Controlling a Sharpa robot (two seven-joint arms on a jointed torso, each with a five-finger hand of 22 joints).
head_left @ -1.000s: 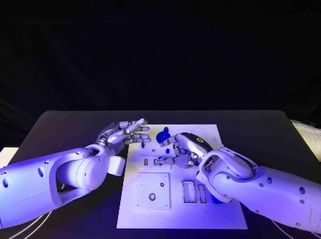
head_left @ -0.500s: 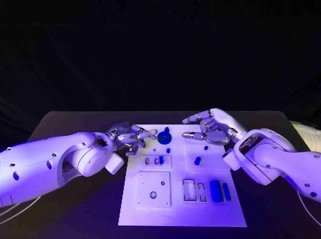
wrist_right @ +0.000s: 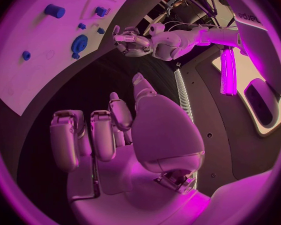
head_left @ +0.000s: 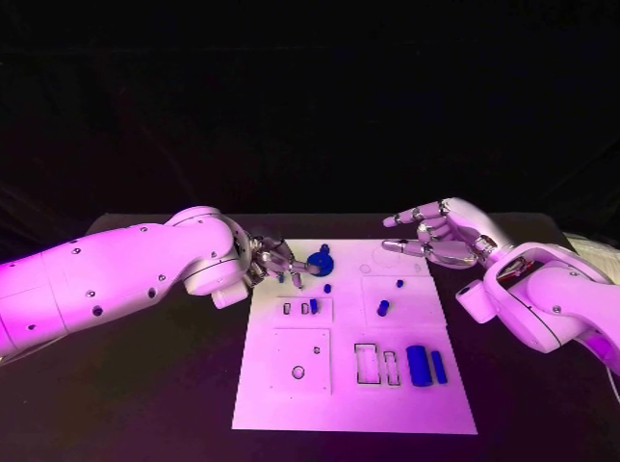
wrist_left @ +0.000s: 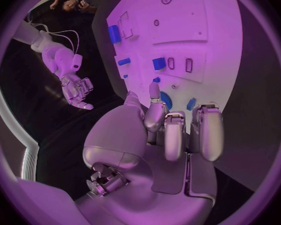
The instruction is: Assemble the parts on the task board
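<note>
Left hand point(head_left: 275, 262) at the board's left edge near its far end, fingers curled downward beside a round blue part point(head_left: 319, 261); the wrist view shows the fingertips point(wrist_left: 154, 91) just short of that part, with nothing held between them, so the hand reads as closed on nothing. Right hand point(head_left: 442, 239) above the table just off the board's far right corner, fingers bent but spread apart and empty (its own wrist view shows the palm with nothing in it).

White task board point(head_left: 394, 404) flat in the middle of the black table point(head_left: 158, 385). Blue parts on it: the round part at the far left, with a small knob rising from it; a tiny piece point(head_left: 327, 287) just nearer than the round one; a short piece point(head_left: 312, 306) standing in the small slotted block at the left; a small slanted peg point(head_left: 382, 309) near the centre; another small piece point(head_left: 398, 284) beyond it toward the right edge; and two long bars lying side by side at the near right, the wider one point(head_left: 417, 366) next to the narrower one point(head_left: 438, 368), both just beside a pair of rectangular slots point(head_left: 378, 367). A square panel with a round hole point(head_left: 299, 371) occupies the near left of the board
</note>
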